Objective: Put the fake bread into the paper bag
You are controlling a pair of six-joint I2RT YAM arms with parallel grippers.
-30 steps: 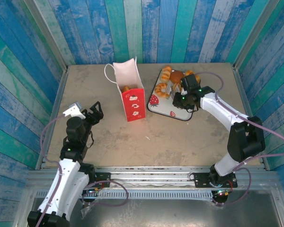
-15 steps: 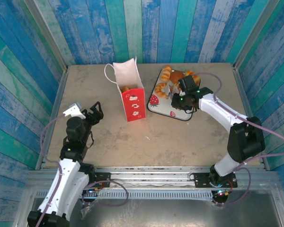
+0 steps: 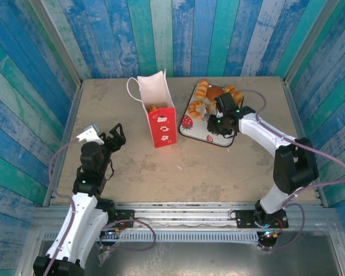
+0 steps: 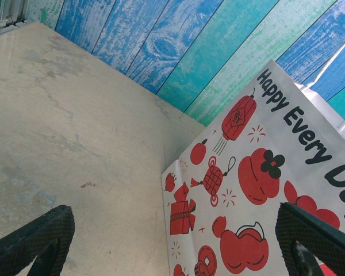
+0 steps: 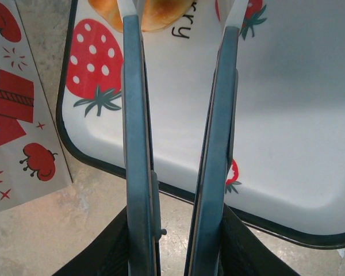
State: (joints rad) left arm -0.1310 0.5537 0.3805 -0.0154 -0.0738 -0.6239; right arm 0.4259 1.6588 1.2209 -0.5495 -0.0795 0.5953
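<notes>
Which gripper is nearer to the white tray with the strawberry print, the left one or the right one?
Right. The right gripper hangs directly over the tray; the left gripper is far off, beyond the paper bag.

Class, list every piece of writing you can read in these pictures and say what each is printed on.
"Happy Every Da", cut off by the picture's edge: on the paper bag.
"rry", the tail of a word whose start is hidden: on the tray.
Print in the top view is too small to read.
</notes>
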